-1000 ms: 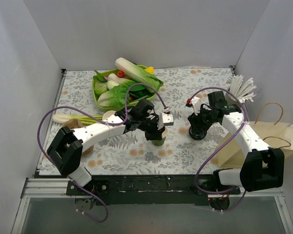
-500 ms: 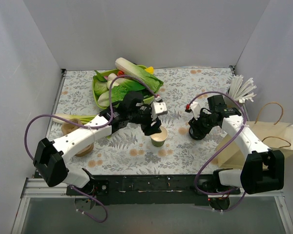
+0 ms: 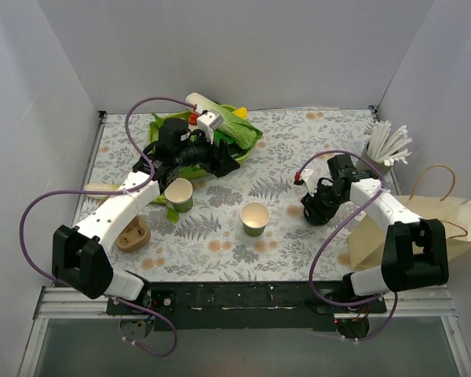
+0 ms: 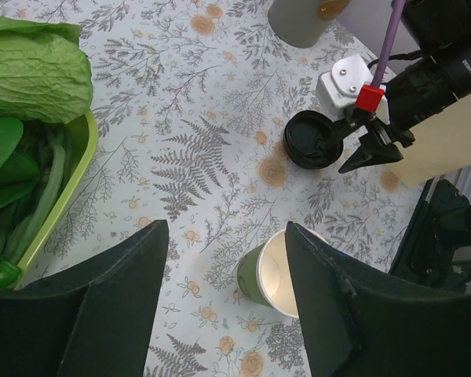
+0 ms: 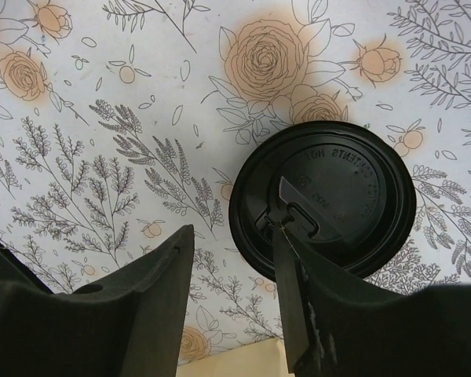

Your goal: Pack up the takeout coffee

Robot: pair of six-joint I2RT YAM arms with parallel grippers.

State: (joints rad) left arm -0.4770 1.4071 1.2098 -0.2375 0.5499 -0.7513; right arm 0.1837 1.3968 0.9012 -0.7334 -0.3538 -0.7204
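Observation:
Two lidless green paper cups stand on the floral cloth, one in the middle point(image 3: 255, 218) and one further left point(image 3: 179, 194). The middle cup also shows in the left wrist view point(image 4: 276, 272), cream-white inside. The round black lid point(image 3: 320, 214) lies flat on the cloth to the right, on no cup. It lies right of centre in the right wrist view point(image 5: 334, 196). My right gripper point(image 3: 317, 206) is open and low over the lid, one finger point(image 5: 314, 306) across its near edge. My left gripper point(image 3: 224, 159) is open and empty, raised near the vegetable basket.
A green basket point(image 3: 154, 149) of leafy vegetables stands at the back left. A grey cup of white straws point(image 3: 386, 145) and a paper bag point(image 3: 432, 220) are at the right. A wooden piece point(image 3: 132, 234) and a leek point(image 3: 114, 191) lie at the left.
My left gripper let go of the middle cup and drew back up and left toward the basket. The second cup is now uncovered. My right gripper stayed over the lid.

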